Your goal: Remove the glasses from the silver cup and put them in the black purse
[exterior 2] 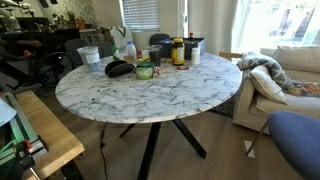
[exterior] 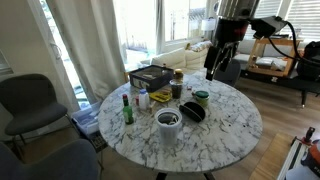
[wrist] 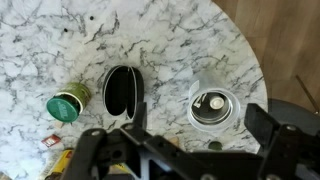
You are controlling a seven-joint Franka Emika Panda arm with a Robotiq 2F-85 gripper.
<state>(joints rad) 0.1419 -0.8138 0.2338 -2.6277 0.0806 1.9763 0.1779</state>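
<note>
Wrist view first: we look straight down on the marble table (wrist: 180, 40). Our gripper (wrist: 182, 140) is spread wide with nothing between its fingers. The silver cup (wrist: 193, 110) stands ahead, and the glasses (wrist: 213, 103) show only as a dark shape inside it. The black purse (wrist: 123, 92) lies near the cup but apart from it, and its mouth seems to face up. We judge the task to be at its start, with the reach for the cup yet to begin. Next we must centre over the cup, descend, and pinch the thin frame without tipping the cup.

In an exterior view the gripper (exterior: 218, 62) hangs well above the table's far side, and the cup (exterior: 168, 124) and purse (exterior: 192, 111) sit close together.

In an exterior view the cup (exterior 2: 89, 57) and purse (exterior 2: 119, 68) stand side by side, and the gripper is out of frame.
</note>
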